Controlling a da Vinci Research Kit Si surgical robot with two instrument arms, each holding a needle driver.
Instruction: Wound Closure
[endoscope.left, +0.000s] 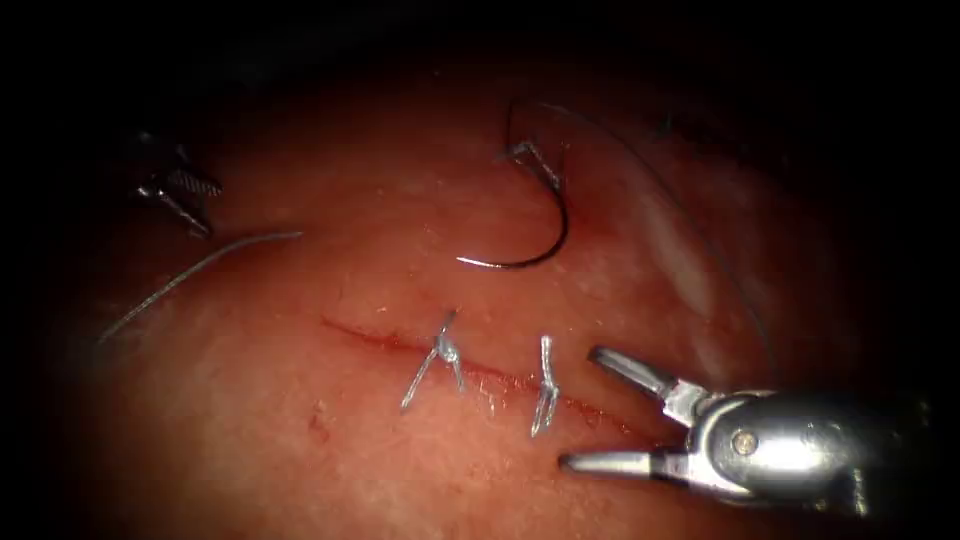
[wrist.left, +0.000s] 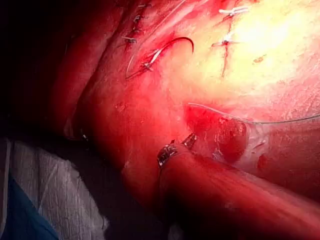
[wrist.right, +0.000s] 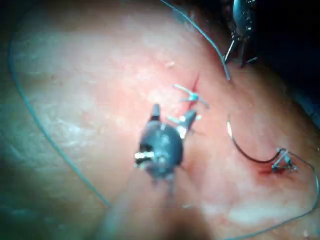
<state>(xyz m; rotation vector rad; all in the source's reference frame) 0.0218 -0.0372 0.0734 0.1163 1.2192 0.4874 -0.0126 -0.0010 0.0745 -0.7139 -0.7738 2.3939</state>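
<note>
Right tool (endoscope.left: 590, 408) reaches in from 4 o'clock in the endoscope view with its jaws spread wide and nothing between them. One jaw lies on the 12 o'clock side of the right end of the cut (endoscope.left: 400, 345); the other rests on the tissue (endoscope.left: 300, 450) just beside it, toward 6 o'clock. In the right wrist view the same tool (wrist.right: 170, 120) hovers close to the two knotted stitches.

Left tool (endoscope.left: 180, 195) sits far out at 10 o'clock, well apart from the cut; whether its jaws are apart or together I cannot tell, and it holds nothing that can be made out. A loose thread end (endoscope.left: 200, 268) lies on the tissue just beside it, running toward 8 o'clock.

Neither tool holds the needle (endoscope.left: 545, 235). It lies on the tissue at 12 o'clock from the cut, its tip pointing toward 9 o'clock. Its other end sits by a small knot (endoscope.left: 525, 153) where a little red fluid (wrist.right: 270, 171) shows. Thread (endoscope.left: 700, 240) runs from there in a wide arc toward 3 o'clock.

Two stitches (endoscope.left: 445, 350) cross the cut, each with short cut ends standing off the knot.
</note>
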